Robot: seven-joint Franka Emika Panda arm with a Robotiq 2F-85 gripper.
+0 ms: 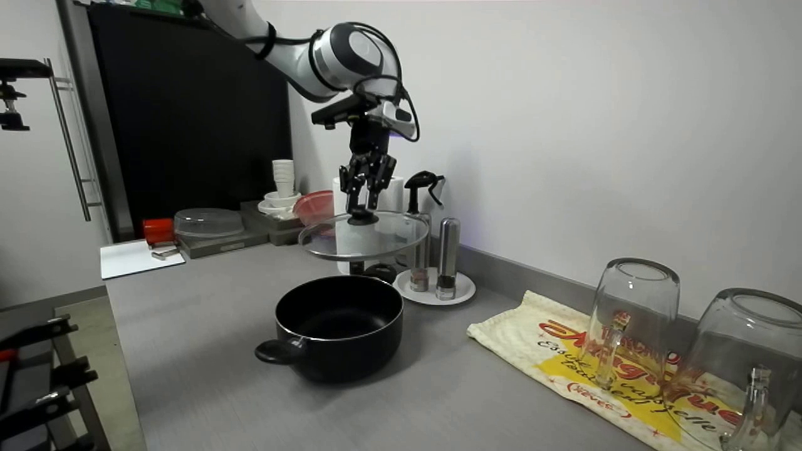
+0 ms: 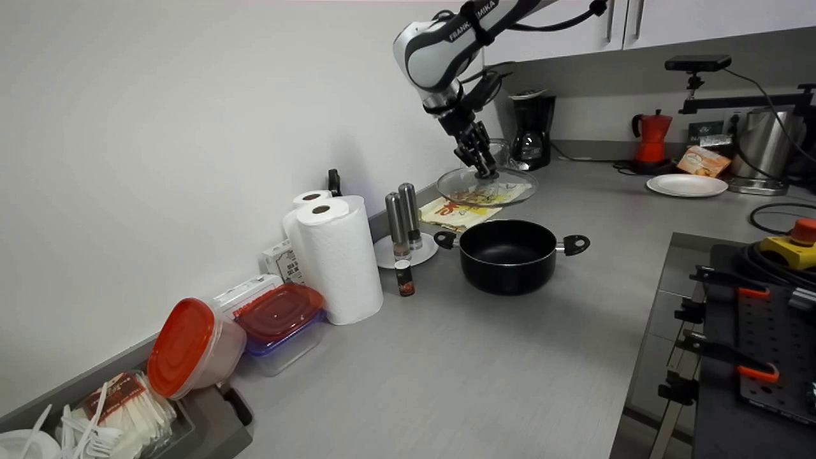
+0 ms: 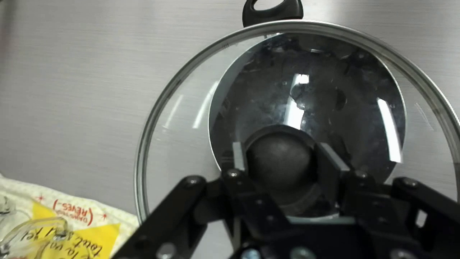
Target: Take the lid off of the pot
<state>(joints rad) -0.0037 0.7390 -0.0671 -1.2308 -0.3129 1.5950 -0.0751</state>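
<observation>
The glass lid (image 1: 321,243) with its black knob is in the air above the pot, about level, and also shows in an exterior view (image 2: 456,188). The black pot (image 1: 351,357) stands open on the grey counter, its inside visible in both exterior views (image 2: 507,274). My gripper (image 1: 362,205) is shut on the lid's knob from above. In the wrist view, the two fingers (image 3: 284,156) flank the dark round knob. There the pot (image 3: 363,82) shows through the glass lid (image 3: 176,151), with one handle past the rim. A clear gap separates lid and pot.
A white plate (image 1: 465,289) with two grinders stands close to the pot by the wall. Paper towel rolls (image 2: 341,268) and plastic containers (image 2: 284,312) stand along the wall. Upturned glasses (image 1: 633,307) stand on a printed cloth (image 1: 514,322). The counter's front edge runs beside the pot.
</observation>
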